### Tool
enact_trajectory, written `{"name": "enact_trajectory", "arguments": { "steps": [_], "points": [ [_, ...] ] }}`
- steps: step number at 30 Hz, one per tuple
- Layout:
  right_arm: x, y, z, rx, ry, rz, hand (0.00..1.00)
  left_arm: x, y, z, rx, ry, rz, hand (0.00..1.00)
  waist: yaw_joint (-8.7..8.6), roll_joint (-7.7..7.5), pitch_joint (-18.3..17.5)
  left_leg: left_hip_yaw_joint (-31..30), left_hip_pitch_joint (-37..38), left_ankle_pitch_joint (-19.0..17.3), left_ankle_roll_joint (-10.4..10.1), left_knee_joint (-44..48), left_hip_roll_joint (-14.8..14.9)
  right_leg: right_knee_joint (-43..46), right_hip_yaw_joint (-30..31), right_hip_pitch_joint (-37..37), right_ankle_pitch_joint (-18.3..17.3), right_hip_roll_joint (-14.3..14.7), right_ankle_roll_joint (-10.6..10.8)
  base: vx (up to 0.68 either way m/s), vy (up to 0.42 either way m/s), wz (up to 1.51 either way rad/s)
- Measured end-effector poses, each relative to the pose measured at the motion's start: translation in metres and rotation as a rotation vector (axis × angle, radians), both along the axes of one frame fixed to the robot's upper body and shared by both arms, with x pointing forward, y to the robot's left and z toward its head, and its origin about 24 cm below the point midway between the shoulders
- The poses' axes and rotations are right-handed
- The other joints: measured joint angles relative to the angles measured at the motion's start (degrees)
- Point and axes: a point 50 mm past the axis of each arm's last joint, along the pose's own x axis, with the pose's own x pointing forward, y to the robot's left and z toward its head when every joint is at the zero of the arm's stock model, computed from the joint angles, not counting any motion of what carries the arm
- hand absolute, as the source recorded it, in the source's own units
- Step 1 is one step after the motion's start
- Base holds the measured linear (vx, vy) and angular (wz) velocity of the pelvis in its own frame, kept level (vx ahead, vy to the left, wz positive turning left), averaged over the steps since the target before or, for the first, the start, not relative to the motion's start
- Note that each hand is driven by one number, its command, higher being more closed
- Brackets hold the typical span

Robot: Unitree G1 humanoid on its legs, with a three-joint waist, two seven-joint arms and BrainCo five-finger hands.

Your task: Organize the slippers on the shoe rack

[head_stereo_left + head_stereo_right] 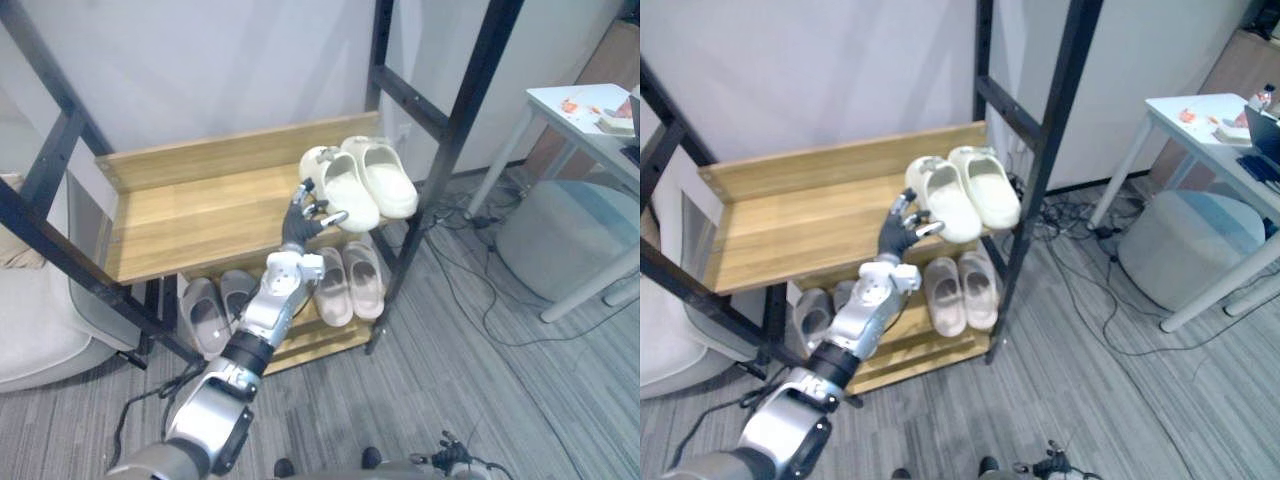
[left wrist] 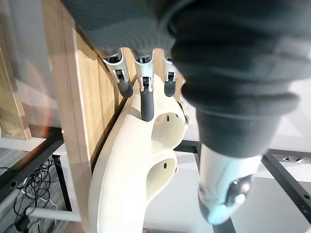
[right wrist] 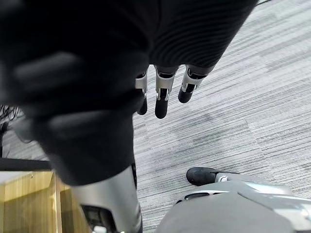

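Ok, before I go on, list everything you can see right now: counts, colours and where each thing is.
shoe rack: one, black frame with two wooden shelves, against the wall
cream slippers: one pair, cream, right end of the upper shelf
grey slippers: one pair, grey, left on the lower shelf
beige slippers: one pair, beige, right on the lower shelf
table: one, white, right of the rack, small items on top
pouf: one, pale grey-blue, under the table
cables: several, black, on the carpet between rack and table
seat: one, light grey, left of the rack
left hand: open, at the nearer cream slipper's heel
right hand: open, hanging over the carpet
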Motion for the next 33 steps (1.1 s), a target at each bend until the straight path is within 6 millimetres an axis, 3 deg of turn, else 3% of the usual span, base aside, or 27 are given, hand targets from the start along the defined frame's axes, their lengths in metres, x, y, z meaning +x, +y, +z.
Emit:
{"name": "enact_trajectory", "arguments": {
  "steps": [10,17,21,25,28,31,33],
  "points": [
    [0.0,0.0,0.0,0.0,-0.001,-0.001,0.0,0.001,0.008,0.002,-0.007,-0.006,0.025,0.0,-0.18,0.32,-0.04,-0.24,-0.04,-0.07,0.0,0.0,-0.03,0.01,-0.01,-0.05,0.02,0.02,-0.02,0.0,-0.006,0.0],
    [0.001,-0.001,0.001,0.0,-0.003,0.005,0.0,-0.018,0.013,-0.002,-0.03,-0.04,-0.013,0.0,0.16,0.7,0.06,-1.97,0.09,0.02,0.13,0.0,-0.1,0.01,-1.69,0.85,-0.1,-0.01,0.1,-0.02,-0.01,0.11],
    [0.002,-0.001,0.001,-0.003,-0.001,0.013,0.0,-0.031,0.011,0.01,-0.035,-0.113,-0.065,0.0,1.16,0.71,0.06,-3.23,0.11,0.15,0.31,0.0,-0.31,0.0,-2.88,1.51,-0.24,-0.23,0.19,-0.03,0.0,0.18],
    [0.002,-0.001,0.001,-0.009,0.007,0.048,0.0,-0.053,-0.008,0.02,-0.039,-0.2,-0.201,0.0,1.79,0.79,0.0,-4.73,0.05,0.33,0.53,-0.01,-0.58,0.0,-4.58,2.3,-0.46,-0.51,0.31,-0.02,0.003,0.21],
    [0.001,-0.003,0.0,-0.009,0.016,0.058,0.0,-0.074,-0.032,0.021,-0.085,-0.214,-0.363,0.0,2.93,1.12,-0.22,-5.85,0.15,0.48,0.74,-0.03,-0.86,0.0,-5.51,2.93,-0.68,-0.72,0.41,-0.02,0.006,0.16],
    [0.001,-0.004,0.0,-0.01,0.027,0.076,0.0,-0.093,-0.048,0.008,-0.121,-0.168,-0.476,0.0,3.66,1.4,-0.47,-6.21,0.4,0.53,0.81,-0.02,-0.96,0.01,-5.92,3.36,-0.78,-0.79,0.52,-0.01,0.004,0.09],
    [0.002,-0.003,-0.001,-0.012,0.035,0.09,0.0,-0.109,-0.059,-0.011,-0.147,-0.089,-0.561,0.0,3.73,1.32,-0.56,-7.29,0.94,0.57,0.84,-0.03,-1.12,0.01,-6.97,4.41,-1.07,-0.87,0.68,0.0,-0.006,0.23]
  ]
}}
